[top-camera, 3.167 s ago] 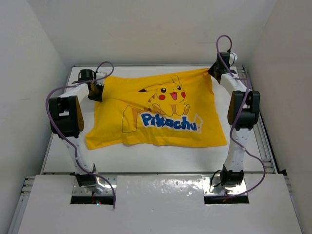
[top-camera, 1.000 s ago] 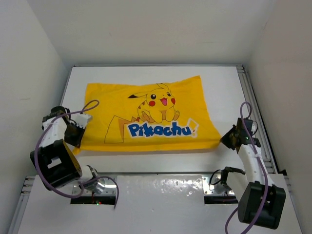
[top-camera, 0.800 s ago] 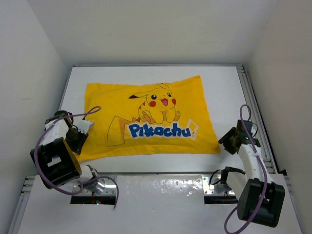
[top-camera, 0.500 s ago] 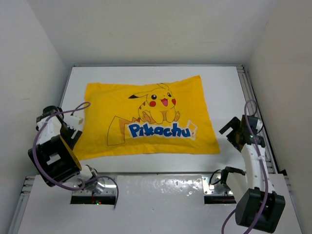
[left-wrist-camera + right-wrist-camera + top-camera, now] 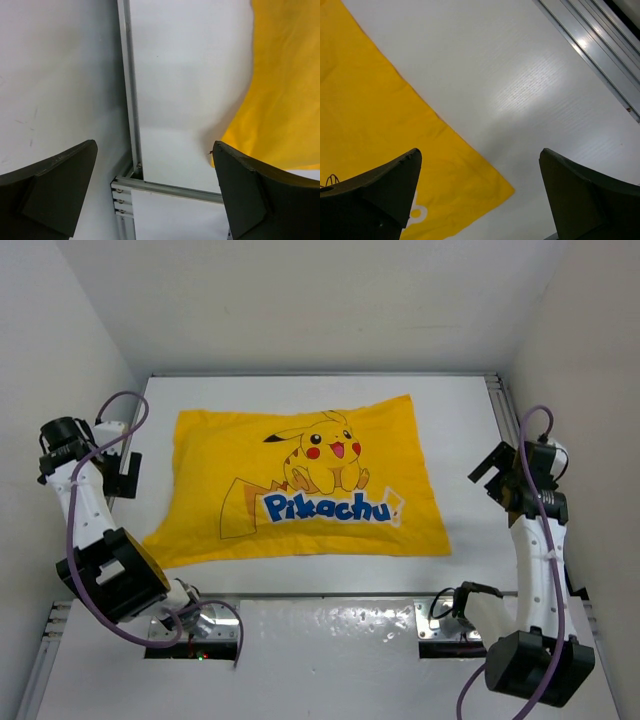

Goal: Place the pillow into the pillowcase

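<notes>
The yellow pillowcase (image 5: 300, 480) with the Pikachu print lies spread flat on the white table. Its near-left corner (image 5: 280, 90) shows in the left wrist view and its near-right corner (image 5: 380, 115) in the right wrist view. The pillow is out of view. My left gripper (image 5: 124, 474) hovers just left of the pillowcase's left edge, open (image 5: 155, 192), with nothing between its fingers. My right gripper (image 5: 497, 474) hangs right of the pillowcase's right edge, also open (image 5: 477, 195) and holding nothing.
Aluminium rails run along the table's left side (image 5: 129, 100) and right side (image 5: 590, 45). White enclosure walls stand close on both sides and behind. Bare table (image 5: 470, 420) surrounds the cloth.
Both grippers opened and let go of the pillowcase's near corners. Both arms rose and swung outward and farther back. The pillowcase settled flat.
</notes>
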`<control>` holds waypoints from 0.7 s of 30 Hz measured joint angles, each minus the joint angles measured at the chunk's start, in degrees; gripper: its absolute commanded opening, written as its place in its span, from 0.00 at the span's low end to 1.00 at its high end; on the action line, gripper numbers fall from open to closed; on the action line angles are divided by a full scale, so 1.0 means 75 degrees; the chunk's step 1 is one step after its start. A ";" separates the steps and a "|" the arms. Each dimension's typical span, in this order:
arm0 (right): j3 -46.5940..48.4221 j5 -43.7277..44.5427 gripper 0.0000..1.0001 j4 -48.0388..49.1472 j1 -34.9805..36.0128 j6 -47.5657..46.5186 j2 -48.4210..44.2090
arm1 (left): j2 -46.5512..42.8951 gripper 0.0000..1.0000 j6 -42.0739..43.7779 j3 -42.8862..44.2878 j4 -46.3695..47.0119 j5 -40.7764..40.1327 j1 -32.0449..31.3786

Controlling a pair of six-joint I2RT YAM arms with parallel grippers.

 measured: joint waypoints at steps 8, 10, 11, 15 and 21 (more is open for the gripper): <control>-0.0003 0.0242 0.99 -0.0210 0.0003 0.0003 -0.0224 | -0.0079 1.00 -0.0402 -0.0003 -0.0023 0.0099 -0.0154; -0.0003 0.0303 0.99 -0.0201 0.0003 0.0006 -0.0300 | -0.0117 1.00 -0.0443 -0.0003 -0.0023 0.0099 -0.0154; -0.0003 0.0321 0.99 -0.0195 0.0000 0.0009 -0.0329 | -0.0128 1.00 -0.0484 -0.0003 -0.0020 0.0099 -0.0160; -0.0003 0.0350 0.99 -0.0184 0.0000 0.0012 -0.0408 | -0.0134 1.00 -0.0574 0.0000 -0.0023 0.0134 -0.0169; -0.0009 0.0358 0.99 -0.0178 0.0000 0.0044 -0.0469 | -0.0134 1.00 -0.0606 0.0012 -0.0026 0.0166 -0.0184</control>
